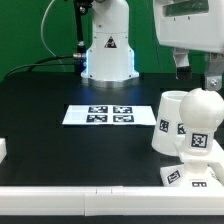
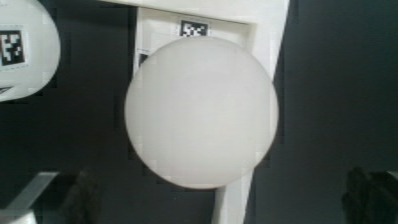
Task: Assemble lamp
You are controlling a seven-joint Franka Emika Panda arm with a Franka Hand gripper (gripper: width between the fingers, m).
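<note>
Bulb (image 2: 199, 110) sits below the gripper's (image 2: 205, 200) fingertips, beside the shade (image 1: 170, 122).

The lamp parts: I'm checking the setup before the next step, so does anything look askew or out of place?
The shade is upright and stands beside the bulb, which stands in the base at the exterior view's right. The gripper hangs above the bulb. The marker board lies flat. Nothing looks broken.
</note>
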